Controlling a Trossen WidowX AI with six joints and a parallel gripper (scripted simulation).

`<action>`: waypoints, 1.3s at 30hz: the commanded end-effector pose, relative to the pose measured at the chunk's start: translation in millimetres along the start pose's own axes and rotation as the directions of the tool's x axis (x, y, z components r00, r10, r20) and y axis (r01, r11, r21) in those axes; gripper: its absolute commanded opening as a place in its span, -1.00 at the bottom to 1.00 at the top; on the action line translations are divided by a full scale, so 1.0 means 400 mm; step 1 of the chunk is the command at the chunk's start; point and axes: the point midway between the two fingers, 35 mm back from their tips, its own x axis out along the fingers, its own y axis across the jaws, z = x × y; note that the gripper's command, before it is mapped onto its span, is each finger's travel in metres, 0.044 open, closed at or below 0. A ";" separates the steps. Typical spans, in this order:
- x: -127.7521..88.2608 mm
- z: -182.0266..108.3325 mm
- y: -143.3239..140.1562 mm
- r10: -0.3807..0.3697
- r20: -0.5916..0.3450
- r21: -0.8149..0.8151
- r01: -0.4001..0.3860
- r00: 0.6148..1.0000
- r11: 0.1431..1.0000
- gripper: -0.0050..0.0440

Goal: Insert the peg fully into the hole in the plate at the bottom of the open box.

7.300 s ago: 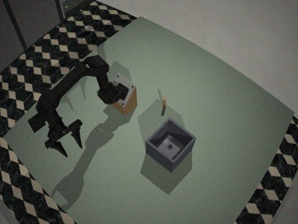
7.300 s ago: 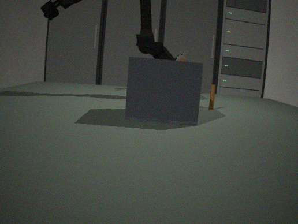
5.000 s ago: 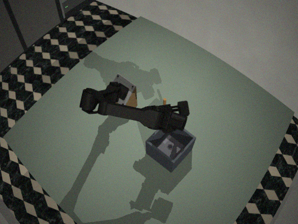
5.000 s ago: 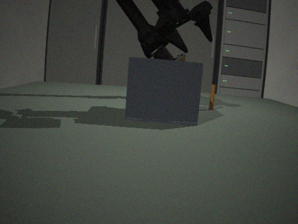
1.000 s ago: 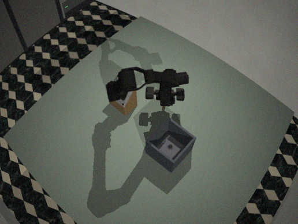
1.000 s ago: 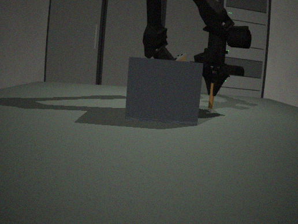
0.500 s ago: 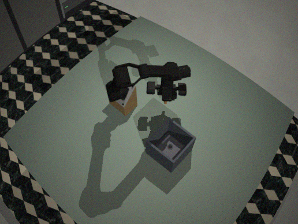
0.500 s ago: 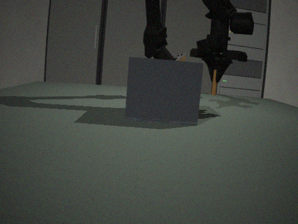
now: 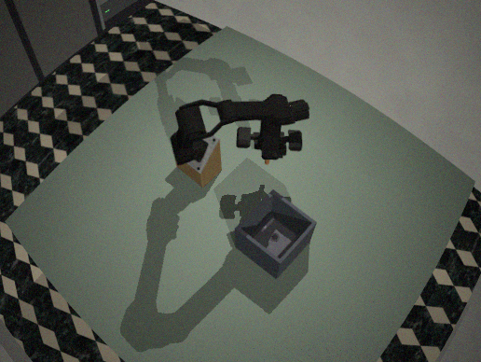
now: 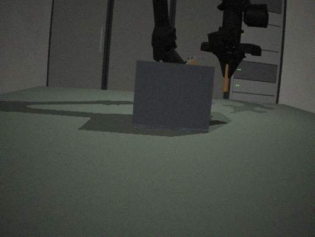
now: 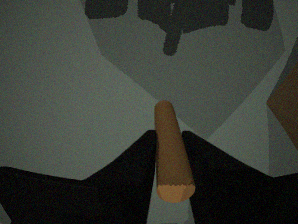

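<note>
The gripper (image 10: 226,65) is clamped on the orange peg (image 10: 226,80), which hangs upright from the fingers, raised off the green table (image 10: 152,183). The open grey box (image 9: 275,238) sits nearby, its holed plate (image 9: 280,231) at the bottom.

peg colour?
Orange-tan. The peg shows best in the wrist view, clamped in the gripper.

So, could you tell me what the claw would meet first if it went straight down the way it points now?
Probably the green table top: the claw, shut on the upright peg, hangs beside the open box, not over it, though depth is unclear.
</note>
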 end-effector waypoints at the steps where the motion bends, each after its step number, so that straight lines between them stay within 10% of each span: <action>1: -0.014 0.014 0.011 0.008 -0.003 -0.001 -0.008 1.000 1.000 -0.80; 39: -0.161 0.236 0.038 0.019 -0.009 0.005 -0.019 1.000 1.000 -0.80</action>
